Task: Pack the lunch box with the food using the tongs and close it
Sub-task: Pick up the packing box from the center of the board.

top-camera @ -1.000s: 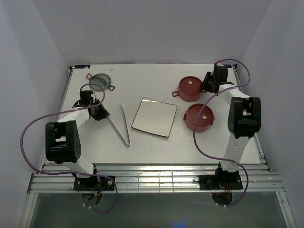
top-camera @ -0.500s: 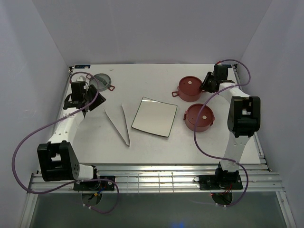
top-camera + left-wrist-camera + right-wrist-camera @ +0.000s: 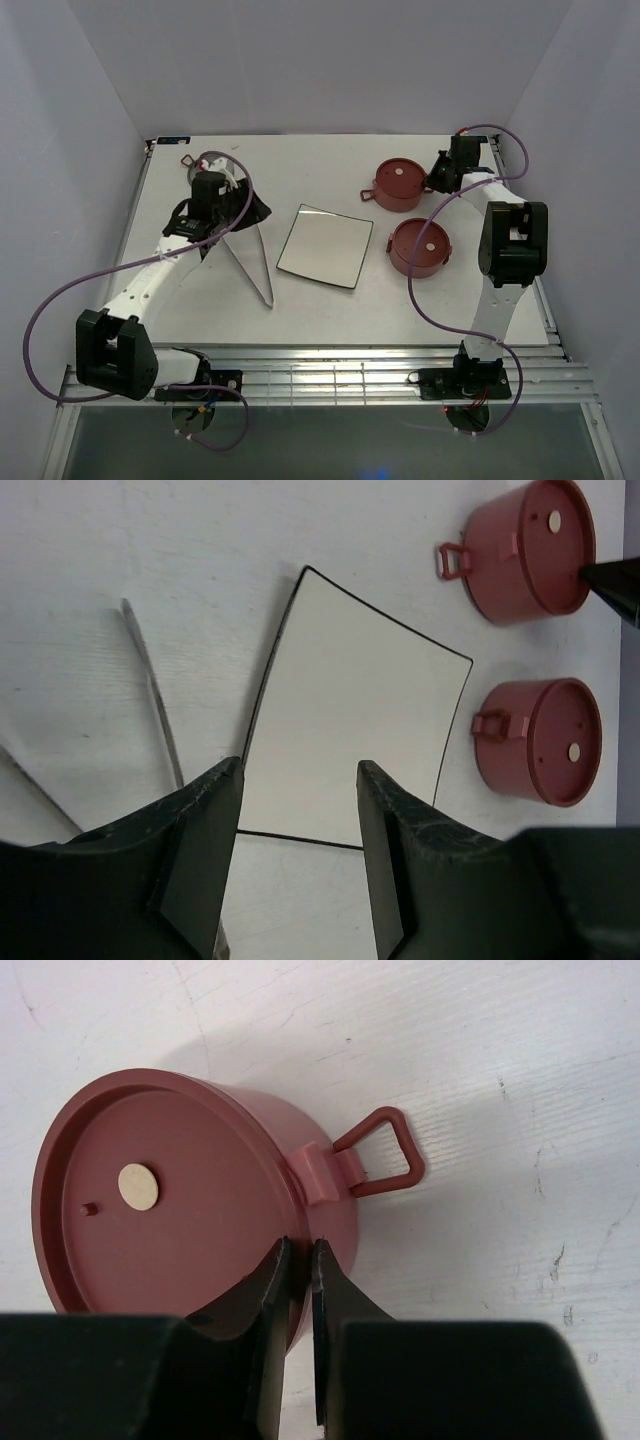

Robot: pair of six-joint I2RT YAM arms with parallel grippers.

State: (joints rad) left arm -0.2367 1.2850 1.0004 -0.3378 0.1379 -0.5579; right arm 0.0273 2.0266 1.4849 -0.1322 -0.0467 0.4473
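Right gripper (image 3: 300, 1250): fingers clamped on rim of lidded red bowl (image 3: 200, 1210). Left gripper (image 3: 298, 780): fingers apart, square plate (image 3: 360, 700) below the gap, tongs (image 3: 152, 685) outside one finger.

The top camera looks down from high at the near side, taking in the whole table (image 3: 330, 310). The left wrist camera hangs well up, facing down; both show the square plate (image 3: 325, 246), far red bowl (image 3: 399, 186) and near red bowl (image 3: 419, 246). The right wrist camera crowds the far red bowl.
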